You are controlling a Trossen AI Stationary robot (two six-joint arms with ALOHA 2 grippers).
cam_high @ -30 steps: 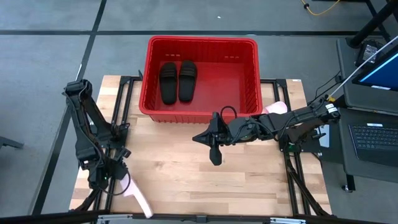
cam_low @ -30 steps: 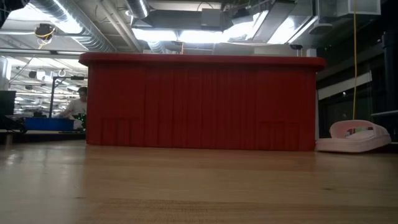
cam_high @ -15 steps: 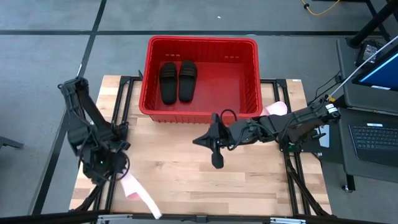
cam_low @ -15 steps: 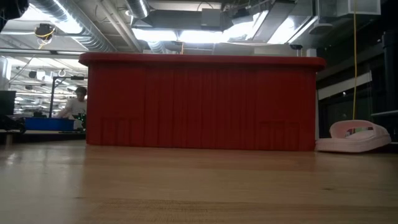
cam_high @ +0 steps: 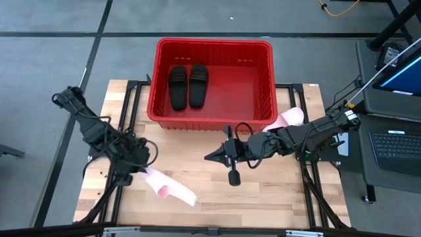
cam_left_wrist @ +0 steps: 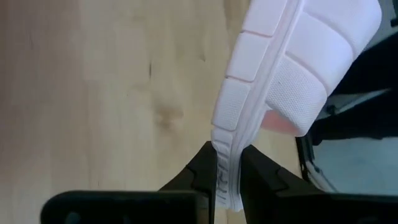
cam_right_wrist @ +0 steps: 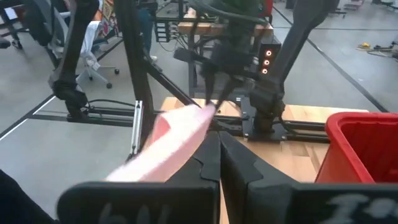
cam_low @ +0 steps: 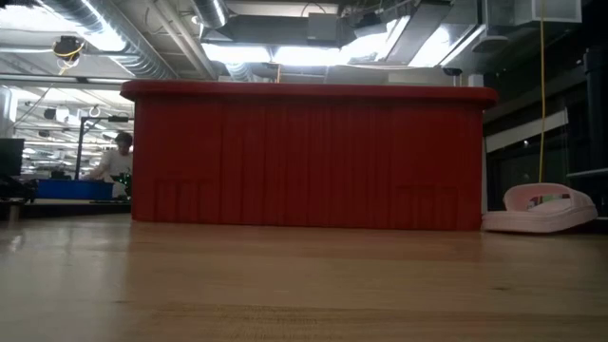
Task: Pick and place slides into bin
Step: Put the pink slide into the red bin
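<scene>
I am holding a pink slide (cam_high: 170, 187) by its sole edge in the clamped left gripper (cam_high: 146, 172), lifted over the table's front left so it clears the bin (cam_high: 212, 46), while the right gripper (cam_high: 231, 172) is hovering mid-table, fingers closed and empty.

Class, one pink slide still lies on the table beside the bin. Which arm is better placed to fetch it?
Probably the right arm: its empty right gripper is shut, and that pink slide lies on its side of the bin. The left gripper already holds another pink slide.
</scene>
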